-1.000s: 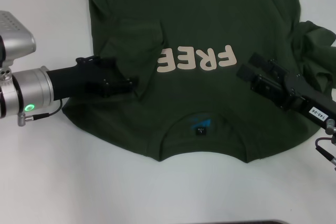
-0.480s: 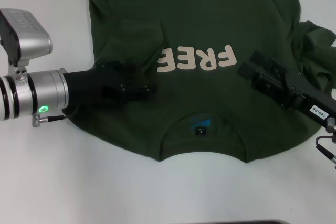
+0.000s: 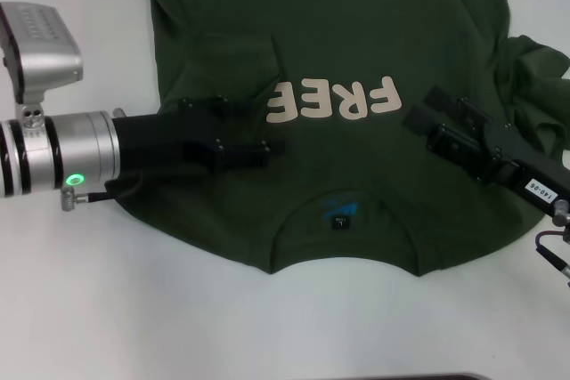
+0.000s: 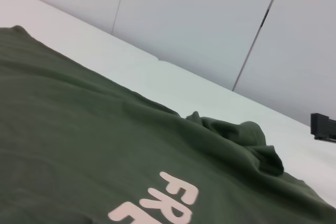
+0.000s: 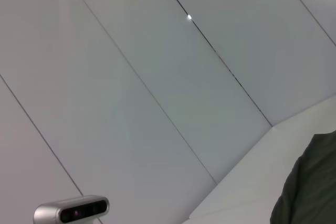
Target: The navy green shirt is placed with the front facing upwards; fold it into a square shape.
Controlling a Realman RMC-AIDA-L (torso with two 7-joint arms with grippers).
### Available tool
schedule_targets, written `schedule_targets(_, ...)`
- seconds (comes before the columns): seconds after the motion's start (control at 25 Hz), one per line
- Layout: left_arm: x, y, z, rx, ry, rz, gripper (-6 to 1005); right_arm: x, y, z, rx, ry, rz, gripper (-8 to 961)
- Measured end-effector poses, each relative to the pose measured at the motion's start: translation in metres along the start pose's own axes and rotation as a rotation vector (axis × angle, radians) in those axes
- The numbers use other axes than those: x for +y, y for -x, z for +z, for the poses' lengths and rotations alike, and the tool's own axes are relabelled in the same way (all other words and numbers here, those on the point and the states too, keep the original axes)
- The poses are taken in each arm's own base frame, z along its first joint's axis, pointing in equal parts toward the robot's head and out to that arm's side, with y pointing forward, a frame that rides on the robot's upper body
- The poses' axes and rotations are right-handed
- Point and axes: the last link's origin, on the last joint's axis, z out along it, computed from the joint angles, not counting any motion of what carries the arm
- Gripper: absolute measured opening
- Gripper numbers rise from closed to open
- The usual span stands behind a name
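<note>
Head view: navy green shirt lies spread on the white table, front up, collar toward the robot, so the cream chest lettering appears upside down; "FREE" legible, remainder covered by a fold of cloth on the robot's left. Small black neck label inside the collar, with a blue patch just above it; its print is too small to read. Sleeve on the robot's right is bunched at the table edge of the shirt. Left gripper reaches in low over the shirt, just left of the lettering, black fingers wide apart and pointing right across the chest; no cloth is pinched between them. Green light lit on the left wrist housing. Right gripper sits over the shirt beside the first letter of the print; fingers appear widely spaced, nothing seen between them. A white tag on the right arm reads roughly "140-06". Left wrist view: shirt fills the lower part, lettering partly in view ("FR"), rumpled sleeve beyond it, white table and grey wall panels behind. Right wrist view: mostly wall panels, a corner of the shirt, and a silver camera unit.
</note>
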Motion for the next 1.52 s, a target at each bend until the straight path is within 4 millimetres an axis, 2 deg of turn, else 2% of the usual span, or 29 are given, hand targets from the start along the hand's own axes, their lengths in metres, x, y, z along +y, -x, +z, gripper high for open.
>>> schedule_targets(0.4,-0.02,0.006,-0.007,-0.004,-0.149,0.001,854,0.0,-0.001,-0.001,0.0,-0.003,0.0,911)
schedule_targets(0.88,-0.022,0.018,-0.012,-0.019,-0.182,-0.024,849,0.001,-0.001,0.0,0.0,0.001,-0.001,911)
schedule_targets(1.24,-0.03,0.012,-0.022,0.015,-0.227,-0.024,846,0.001,-0.001,0.0,0.002,0.003,0.0,912)
schedule_targets(1.52,-0.027,0.016,-0.023,0.001,-0.212,-0.032,844,0.001,-0.002,-0.001,0.001,0.0,0.001,911)
